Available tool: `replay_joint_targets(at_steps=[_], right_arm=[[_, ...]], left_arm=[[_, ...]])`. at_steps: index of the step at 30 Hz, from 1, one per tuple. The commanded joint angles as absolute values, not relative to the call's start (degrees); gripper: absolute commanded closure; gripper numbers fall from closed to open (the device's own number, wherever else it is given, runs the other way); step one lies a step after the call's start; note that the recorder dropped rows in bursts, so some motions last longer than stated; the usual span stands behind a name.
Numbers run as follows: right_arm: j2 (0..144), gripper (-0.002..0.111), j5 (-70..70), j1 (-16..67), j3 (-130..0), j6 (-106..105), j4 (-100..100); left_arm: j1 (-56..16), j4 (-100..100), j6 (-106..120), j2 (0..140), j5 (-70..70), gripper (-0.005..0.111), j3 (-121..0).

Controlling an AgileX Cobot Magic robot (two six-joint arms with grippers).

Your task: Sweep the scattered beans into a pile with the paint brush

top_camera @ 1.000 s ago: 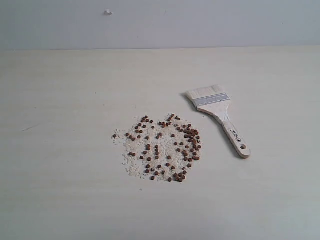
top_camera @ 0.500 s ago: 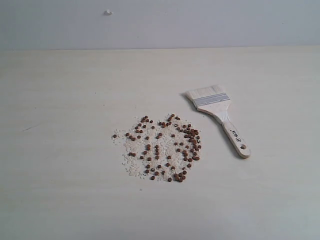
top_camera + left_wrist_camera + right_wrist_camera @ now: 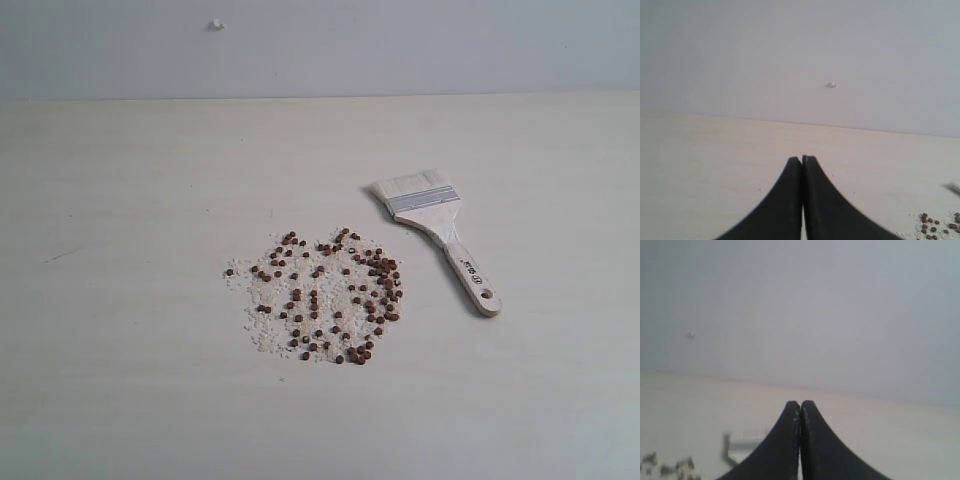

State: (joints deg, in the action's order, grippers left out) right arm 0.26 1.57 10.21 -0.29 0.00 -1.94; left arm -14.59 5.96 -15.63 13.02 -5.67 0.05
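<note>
Exterior, surface: pale wooden table (image 3: 120, 400), bare grey wall (image 3: 400, 50) behind it with a small white mark (image 3: 216, 24).
Exterior, task items: beans (image 3: 320, 295) lie loosely spread mid-table among white crumbs (image 3: 265, 335). The brush (image 3: 435, 225) lies flat near their right, bristles toward the wall.
Left wrist, jaws: left gripper (image 3: 802, 159) fingers pressed together, nothing held. The beans lie off to one side, apart.
Right wrist, jaws: right gripper (image 3: 800, 402) closed, empty. The blurred brush and beans lie apart from the tips.
</note>
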Motion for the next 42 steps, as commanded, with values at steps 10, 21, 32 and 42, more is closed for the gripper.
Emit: replay_joint_targets(at_steps=[10,21,32,42], right_arm=[[0.0,0.108,-25.3,10.0,-1.3,9.6,14.8],[29.3,0.108,2.7,10.0,-28.5,-10.3,14.5],[69.4,0.108,44.1,10.0,-55.7,-4.6,-6.4],[93.4,0.108,57.7,10.0,-62.3,-2.8,-1.1]], left_arm=[[-14.9,5.8,-16.0,12.7,-5.7,0.107,0.0],[-14.9,5.8,-16.0,12.7,-5.7,0.107,0.0],[-14.9,5.8,-16.0,12.7,-5.7,0.107,0.0],[-14.9,5.8,-16.0,12.7,-5.7,0.107,0.0]])
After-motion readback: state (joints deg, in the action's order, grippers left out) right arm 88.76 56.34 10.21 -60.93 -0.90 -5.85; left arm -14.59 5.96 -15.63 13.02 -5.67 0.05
